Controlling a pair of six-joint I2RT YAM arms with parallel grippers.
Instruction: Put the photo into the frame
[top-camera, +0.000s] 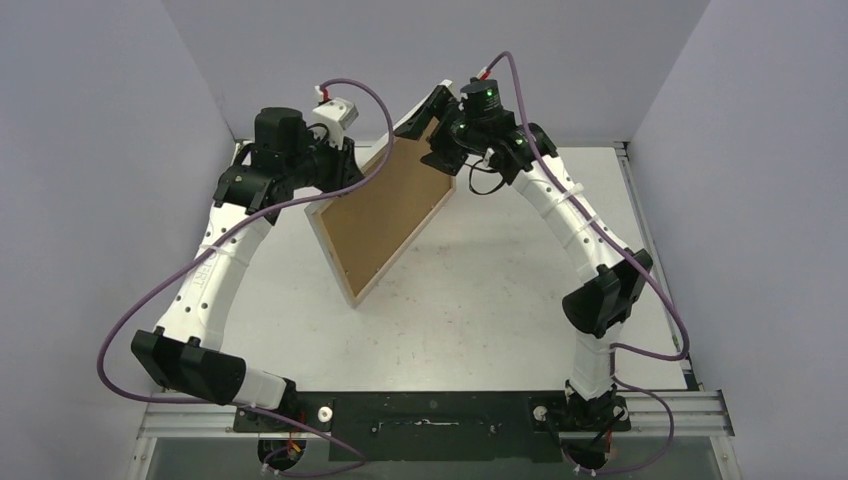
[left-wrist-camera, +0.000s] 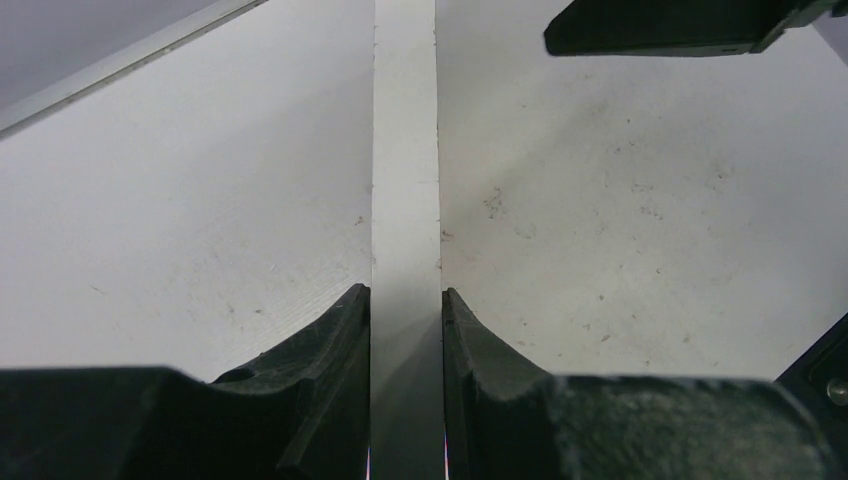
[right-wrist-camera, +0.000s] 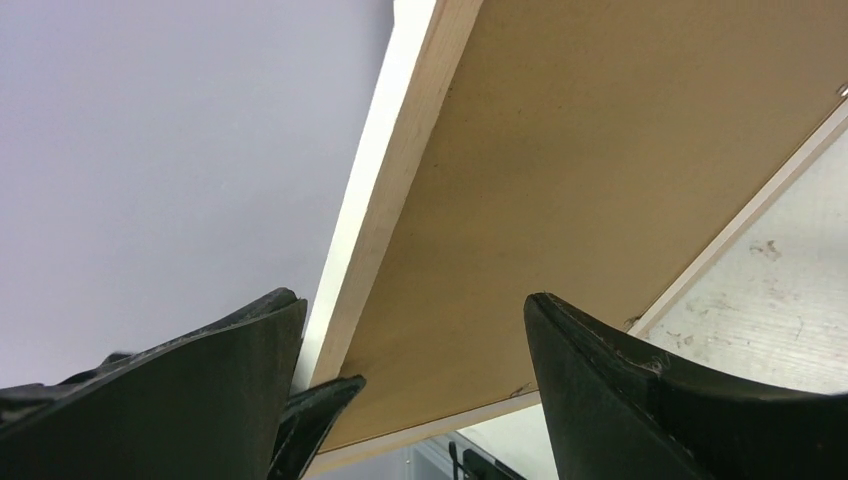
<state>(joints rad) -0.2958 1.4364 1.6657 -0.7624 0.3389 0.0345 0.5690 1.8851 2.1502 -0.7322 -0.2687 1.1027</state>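
Note:
The frame (top-camera: 330, 258) is held tilted above the table, its light wood back rim facing up, with a brown backing board (top-camera: 385, 215) lying inside it. My left gripper (top-camera: 345, 170) is shut on the frame's left edge. In the left wrist view that white edge (left-wrist-camera: 405, 150) runs straight between the fingers of the left gripper (left-wrist-camera: 405, 300). My right gripper (top-camera: 437, 118) stands open at the frame's far upper corner. Its jaws straddle the wood rim (right-wrist-camera: 400, 190) and the backing board (right-wrist-camera: 600, 150) around the right gripper (right-wrist-camera: 415, 310). The photo is hidden.
The white table (top-camera: 480, 290) lies below the frame, with grey walls on three sides. A metal rail (top-camera: 640, 220) runs along the table's right edge. One right finger (left-wrist-camera: 680, 25) shows at the top of the left wrist view.

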